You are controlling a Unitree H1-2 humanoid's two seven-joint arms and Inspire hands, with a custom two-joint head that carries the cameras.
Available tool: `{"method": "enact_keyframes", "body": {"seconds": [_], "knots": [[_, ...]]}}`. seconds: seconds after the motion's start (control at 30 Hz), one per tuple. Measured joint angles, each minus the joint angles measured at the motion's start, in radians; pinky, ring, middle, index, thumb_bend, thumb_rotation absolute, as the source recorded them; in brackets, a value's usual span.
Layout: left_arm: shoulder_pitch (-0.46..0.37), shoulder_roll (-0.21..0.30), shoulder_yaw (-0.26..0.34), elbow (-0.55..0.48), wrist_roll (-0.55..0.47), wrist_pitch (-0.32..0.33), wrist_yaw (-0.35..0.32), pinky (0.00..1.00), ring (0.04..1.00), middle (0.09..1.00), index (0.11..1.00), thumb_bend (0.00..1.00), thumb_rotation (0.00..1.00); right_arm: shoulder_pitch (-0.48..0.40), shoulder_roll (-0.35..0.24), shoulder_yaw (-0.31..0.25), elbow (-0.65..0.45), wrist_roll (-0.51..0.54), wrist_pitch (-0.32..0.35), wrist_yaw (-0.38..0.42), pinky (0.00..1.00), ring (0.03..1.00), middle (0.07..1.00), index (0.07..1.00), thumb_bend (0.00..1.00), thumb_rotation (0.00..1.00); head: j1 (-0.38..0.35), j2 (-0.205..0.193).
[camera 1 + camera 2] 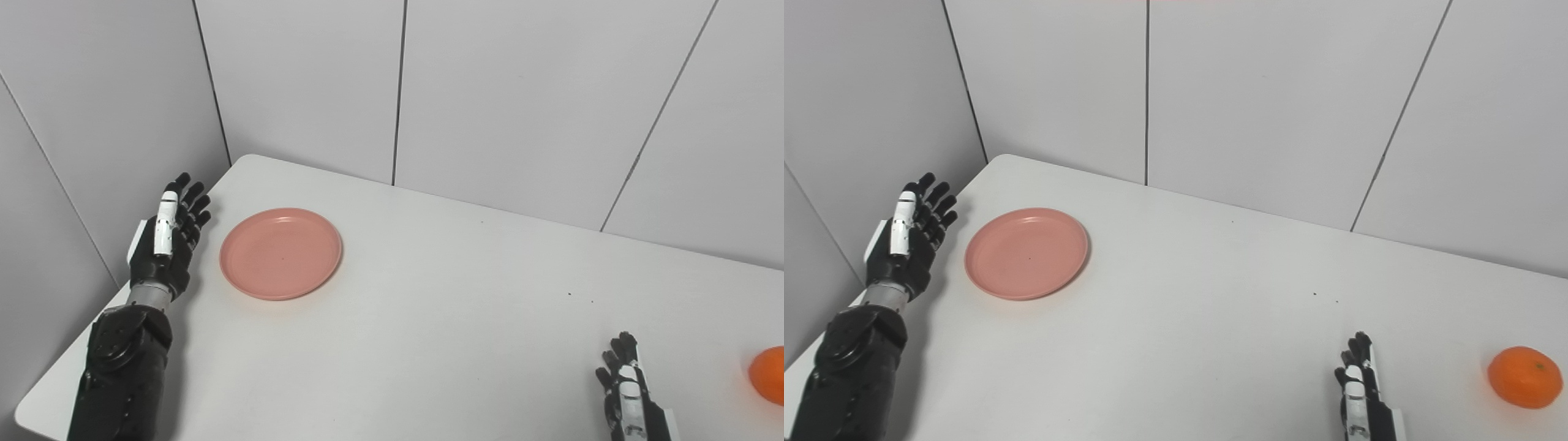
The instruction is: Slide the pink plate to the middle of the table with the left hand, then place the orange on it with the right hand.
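Plate (280, 253) pink, on surface (429, 318) far left, we note left hand (166, 245) just beside it, fingers spread, empty, orange (1524, 376) near right, right hand (1361, 395) apart from it, fingers extended, empty.

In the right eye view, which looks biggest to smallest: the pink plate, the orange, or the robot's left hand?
1. Round pink plate, clearly largest.
2. Black-and-white left hand, open beside the plate.
3. Orange fruit, smallest, though it sits nearer the camera.

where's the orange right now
The orange sits on the white table near its front right edge, just right of the right robot hand and untouched, far from the pink plate.
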Motion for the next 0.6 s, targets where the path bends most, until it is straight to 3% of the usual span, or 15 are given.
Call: {"method": "enact_keyframes", "body": {"seconds": [0.27, 0.53, 0.6], "knots": [[0.003, -0.008, -0.010, 0.023, 0.000, -0.007, -0.011, 0.97, 0.959, 0.961, 0.950, 0.35, 1.00, -0.001, -0.005, 0.000, 0.000, 0.007, 0.000, 0.002, 1.00, 1.000, 1.000, 1.000, 0.16, 1.00, 0.002, 0.003], [0.009, -0.016, -0.011, 0.078, -0.001, -0.031, -0.022, 0.96, 0.934, 0.944, 0.936, 0.38, 0.93, -0.001, -0.005, -0.001, 0.000, 0.008, 0.002, 0.001, 1.00, 0.999, 1.000, 0.998, 0.16, 1.00, 0.002, 0.005], [0.009, -0.021, -0.011, 0.086, 0.000, -0.031, -0.018, 0.97, 0.942, 0.952, 0.946, 0.37, 0.96, -0.001, -0.005, -0.001, 0.000, 0.008, 0.002, 0.001, 1.00, 0.998, 1.000, 0.999, 0.16, 1.00, 0.005, 0.002]]}}
